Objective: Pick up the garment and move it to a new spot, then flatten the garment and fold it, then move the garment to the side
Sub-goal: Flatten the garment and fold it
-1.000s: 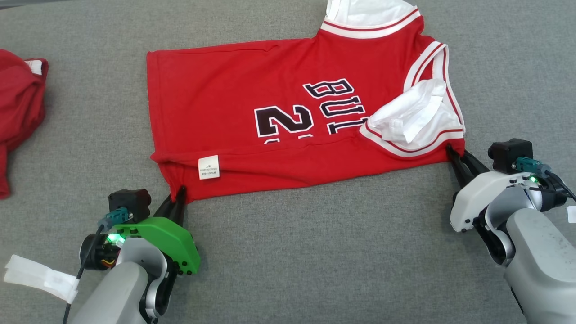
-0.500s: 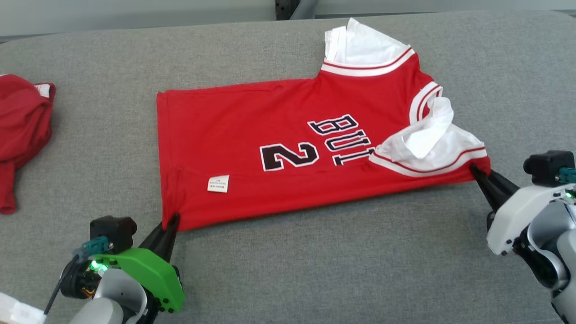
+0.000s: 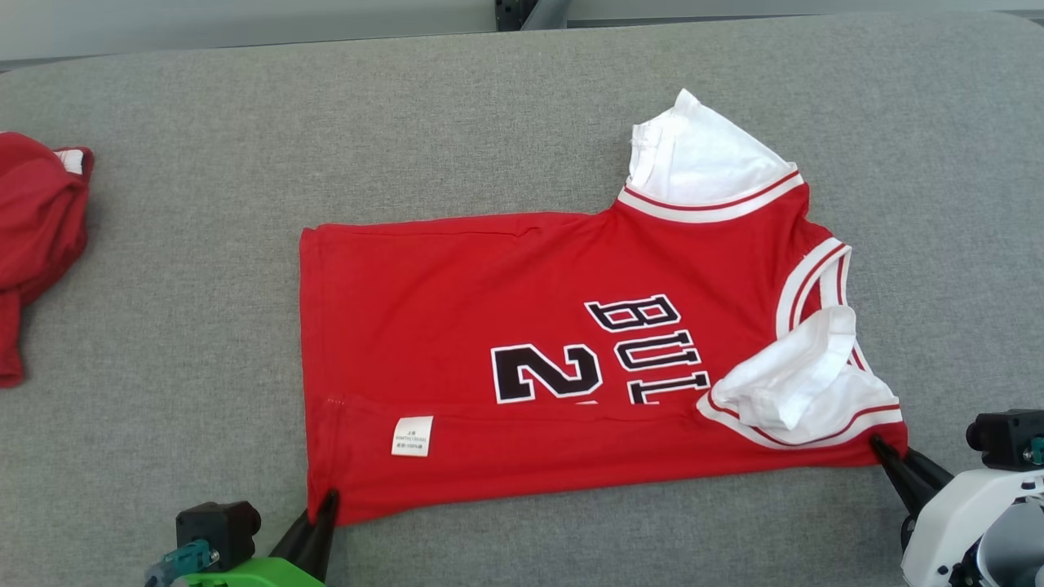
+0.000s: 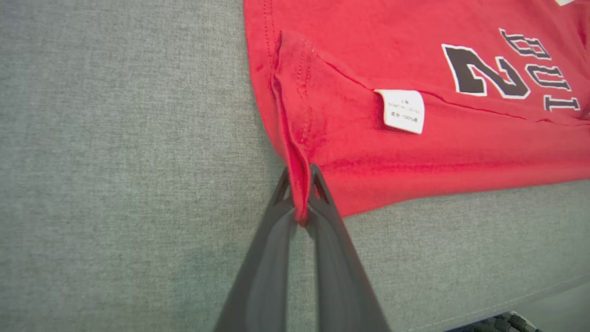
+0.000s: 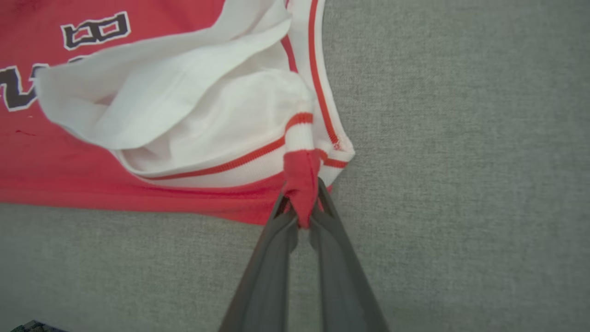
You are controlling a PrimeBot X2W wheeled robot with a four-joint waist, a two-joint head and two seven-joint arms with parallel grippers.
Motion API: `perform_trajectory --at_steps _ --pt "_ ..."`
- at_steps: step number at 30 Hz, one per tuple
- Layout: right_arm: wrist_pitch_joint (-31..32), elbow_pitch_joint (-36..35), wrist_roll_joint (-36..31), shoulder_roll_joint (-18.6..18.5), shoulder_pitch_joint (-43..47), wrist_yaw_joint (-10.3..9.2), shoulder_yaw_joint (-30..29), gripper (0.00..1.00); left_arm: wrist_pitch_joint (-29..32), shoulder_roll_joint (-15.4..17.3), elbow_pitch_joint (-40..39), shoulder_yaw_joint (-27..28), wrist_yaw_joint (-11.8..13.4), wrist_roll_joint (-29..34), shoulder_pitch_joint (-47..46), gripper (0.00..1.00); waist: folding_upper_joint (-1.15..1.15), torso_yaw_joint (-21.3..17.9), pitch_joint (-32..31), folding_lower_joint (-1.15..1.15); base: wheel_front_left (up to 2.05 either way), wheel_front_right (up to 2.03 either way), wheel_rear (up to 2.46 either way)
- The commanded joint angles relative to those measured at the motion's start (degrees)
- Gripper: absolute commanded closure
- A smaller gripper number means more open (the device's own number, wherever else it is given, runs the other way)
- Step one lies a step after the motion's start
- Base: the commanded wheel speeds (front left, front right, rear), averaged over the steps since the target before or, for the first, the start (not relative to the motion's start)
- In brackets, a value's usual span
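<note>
At the far left of the grey cloth-covered tabletop (image 3: 163, 367) we see a crumpled dark red cloth (image 3: 37, 236), well apart from everything else. Our left gripper (image 3: 326, 499) is pinched tight on the near left hem corner of the red basketball jersey with white sleeves and black lettering (image 3: 489, 302). The jersey lies spread mid-tabletop, its near edge folded over, showing a small white care label (image 3: 412, 435). Our right gripper (image 3: 878, 444) is clamped likewise on the jersey's near right corner, just beside a rumpled white sleeve.
</note>
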Motion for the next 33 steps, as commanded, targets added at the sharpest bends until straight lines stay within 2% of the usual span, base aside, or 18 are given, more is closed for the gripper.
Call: perform_trajectory --at_steps 1,2,3,12,15,17,20,26,33 --pt "-0.44 0.89 -1.20 -0.01 0.10 -0.12 -0.44 0.98 -0.50 -0.31 0.71 0.08 0.66 -0.54 0.88 1.00 0.00 0.11 0.03 0.00 0.00 0.00 0.00" --pt "-0.75 1.20 -1.69 0.36 -0.37 -0.12 -0.38 0.72 -0.68 -0.53 0.87 0.00 0.74 -0.57 1.00 0.44 0.00 0.12 0.08 0.00 0.00 0.00 0.00" --pt "-1.02 1.45 -2.02 0.70 -0.83 -0.12 -0.36 0.00 -0.71 -0.63 0.97 -0.07 0.79 -0.67 1.13 0.00 0.00 0.15 0.11 0.00 0.00 0.00 0.00" --pt "0.78 -4.10 -0.45 -2.55 -4.50 -0.08 -2.39 0.00 0.18 2.58 -2.81 2.50 1.88 -0.21 -0.91 0.00 0.00 0.95 1.53 0.00 0.00 0.00 0.00" --pt "2.13 -7.19 -0.49 -4.17 -10.04 -0.07 -3.18 0.00 1.25 4.31 -3.88 3.94 1.63 0.61 -5.28 0.00 0.00 1.12 3.73 0.00 0.00 0.00 0.00" --pt "3.36 -7.23 -0.77 -4.19 -15.54 -0.07 -2.84 0.00 2.67 4.22 -3.31 4.29 0.74 0.40 -9.51 0.00 0.00 1.59 5.99 0.00 0.00 0.00 0.00" --pt "5.25 -4.49 -3.39 -3.56 -24.78 -0.07 -0.86 0.00 5.04 3.51 0.36 3.77 -1.09 1.09 -17.62 0.00 0.00 2.57 9.04 0.00 0.00 0.00 0.00" --pt "7.60 6.02 -7.26 1.02 -41.89 -0.08 2.48 0.00 7.80 0.29 10.17 1.95 -5.00 2.01 -31.73 0.00 0.00 4.66 14.17 0.00 0.00 0.00 0.00" --pt "8.57 17.43 -11.06 2.00 -52.90 -0.08 5.37 0.00 8.34 -3.79 19.76 -0.50 -9.20 2.31 -40.32 0.00 0.00 7.44 17.12 0.00 0.00 0.00 0.00"
